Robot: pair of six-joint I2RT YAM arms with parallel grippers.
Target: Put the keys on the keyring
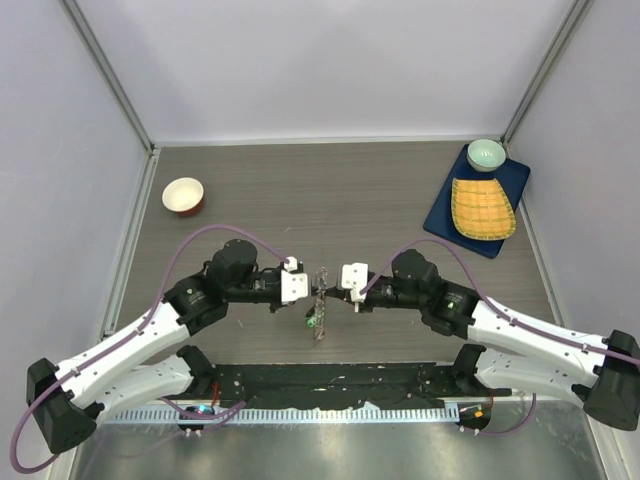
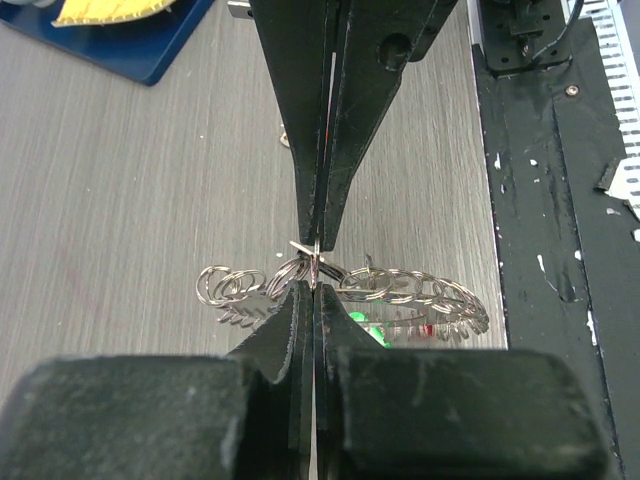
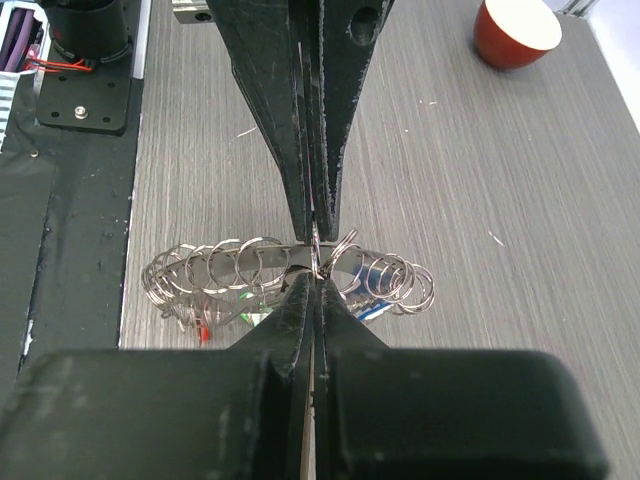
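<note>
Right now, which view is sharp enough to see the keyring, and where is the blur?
Top external: evenly lit, but the keyring is tiny, detail lost. Left wrist: keyring crisp with glints; the near body of the left gripper at the bottom is soft. Right wrist: likewise, ring sharp, near block of the right gripper out of focus.

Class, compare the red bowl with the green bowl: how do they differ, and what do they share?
The red bowl is red outside with a white inside; the green bowl is pale green. The red bowl stands on the bare table; the green bowl sits on a blue mat. Both are small, round and upright.
</note>
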